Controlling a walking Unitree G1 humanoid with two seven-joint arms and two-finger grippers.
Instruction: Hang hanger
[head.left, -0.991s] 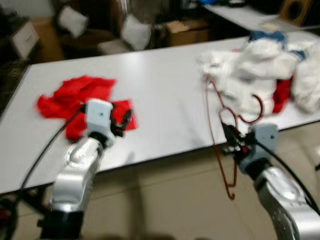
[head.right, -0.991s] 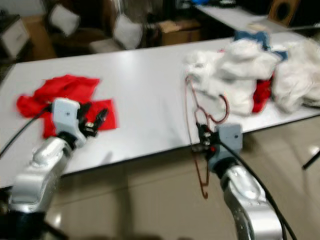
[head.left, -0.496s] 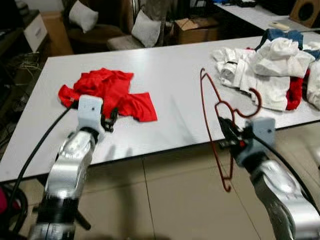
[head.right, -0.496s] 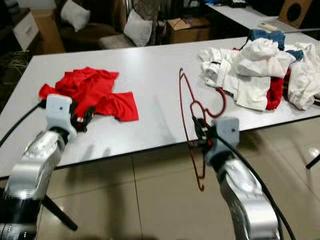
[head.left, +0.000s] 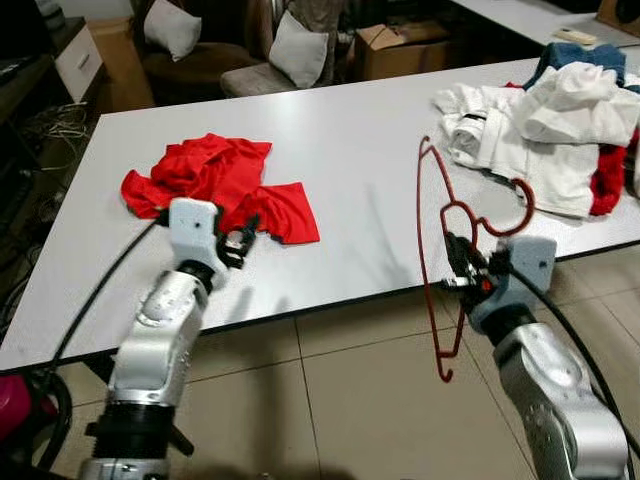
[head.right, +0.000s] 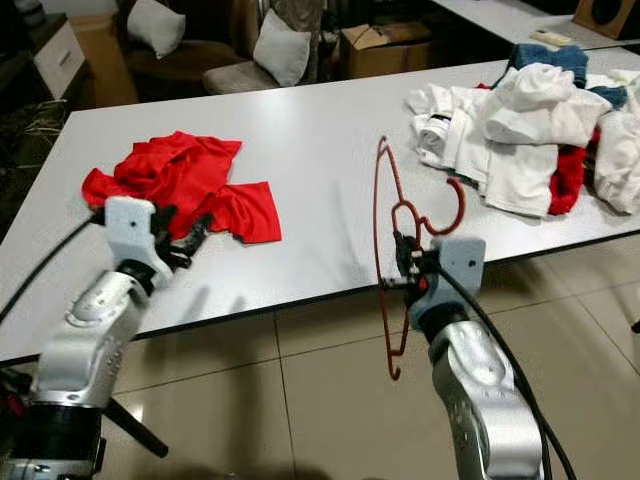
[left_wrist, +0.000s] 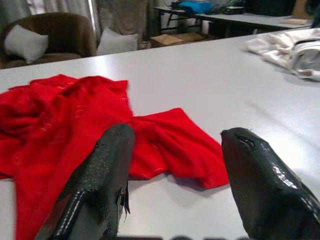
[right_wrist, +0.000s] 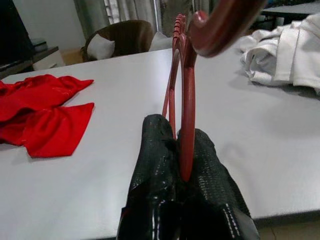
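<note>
Right gripper (head.left: 462, 262) clamps the red hanger (head.left: 432, 262) upright at the table (head.left: 360, 150) edge. Left gripper (head.left: 240, 240) hovers, fingers spread, beside the red shirt (head.left: 215, 180).

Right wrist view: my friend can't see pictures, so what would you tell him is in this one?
The right pincer is shut on a dark red hanger, whose hook curls at the top of the picture. Beyond it lies a white table with a red garment on one side and a pile of white clothes on the other.
</note>
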